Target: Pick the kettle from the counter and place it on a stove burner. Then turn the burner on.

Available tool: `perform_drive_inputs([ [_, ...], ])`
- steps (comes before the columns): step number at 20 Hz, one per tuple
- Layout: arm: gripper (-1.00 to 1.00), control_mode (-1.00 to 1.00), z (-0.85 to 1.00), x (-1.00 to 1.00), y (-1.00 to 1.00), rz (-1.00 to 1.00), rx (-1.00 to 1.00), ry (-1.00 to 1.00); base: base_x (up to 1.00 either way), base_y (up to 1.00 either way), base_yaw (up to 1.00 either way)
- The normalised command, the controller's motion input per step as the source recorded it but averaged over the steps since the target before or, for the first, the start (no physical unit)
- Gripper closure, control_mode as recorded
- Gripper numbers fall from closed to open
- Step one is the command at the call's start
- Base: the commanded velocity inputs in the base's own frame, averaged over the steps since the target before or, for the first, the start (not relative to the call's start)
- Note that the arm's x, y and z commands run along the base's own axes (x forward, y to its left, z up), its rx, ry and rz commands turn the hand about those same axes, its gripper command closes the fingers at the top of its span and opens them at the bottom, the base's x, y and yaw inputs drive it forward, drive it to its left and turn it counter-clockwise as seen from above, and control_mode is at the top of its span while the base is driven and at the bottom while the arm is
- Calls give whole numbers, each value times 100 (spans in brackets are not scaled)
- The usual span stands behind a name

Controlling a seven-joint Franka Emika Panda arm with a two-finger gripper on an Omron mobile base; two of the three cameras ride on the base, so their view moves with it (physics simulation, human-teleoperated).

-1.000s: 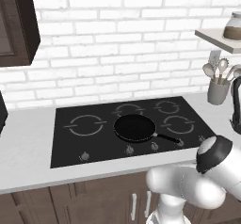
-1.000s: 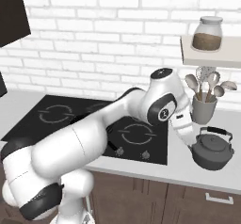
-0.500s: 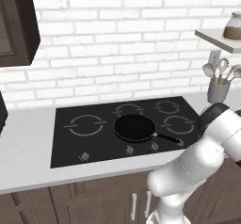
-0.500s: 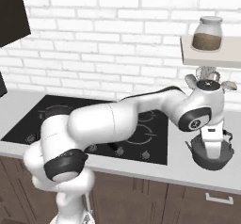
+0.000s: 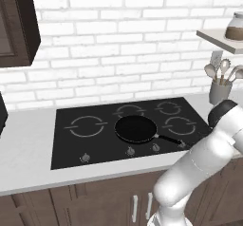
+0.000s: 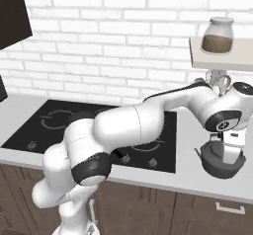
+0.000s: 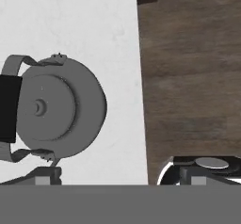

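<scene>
Reach step: gripper hangs in front of the kettle, which sits on the counter right of the stove. Finger spread is wide. Next likely centre on the handle, descend

In the right base view the kettle sits on the bench at the lower right, right of the cooktop, with the gripper in front of it. A frying pan lies on the cooktop's centre; a utensil cup stands at the right edge, below a shelf carrying a jar.
</scene>
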Motion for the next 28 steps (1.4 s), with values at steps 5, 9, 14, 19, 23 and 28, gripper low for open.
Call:
perform_drive_inputs([
  [5, -100, -100, -25, 49, 0, 0, 12, -1, 0, 0, 0],
  [9, -100, -100, 0, 33, 0, 0, 2, 0, 0, 0, 0],
  [14, -100, -100, 0, 31, 0, -1, 0, -4, 0, 0, 0],
  [19, -100, -100, -23, 38, 0, -3, 0, -2, 0, 0, 0],
  [23, -100, -100, -35, 37, 4, -3, 0, -1, 0, 0, 0],
  [28, -100, -100, -76, 10, 4, -1, -7, 0, 0, 0, 0],
])
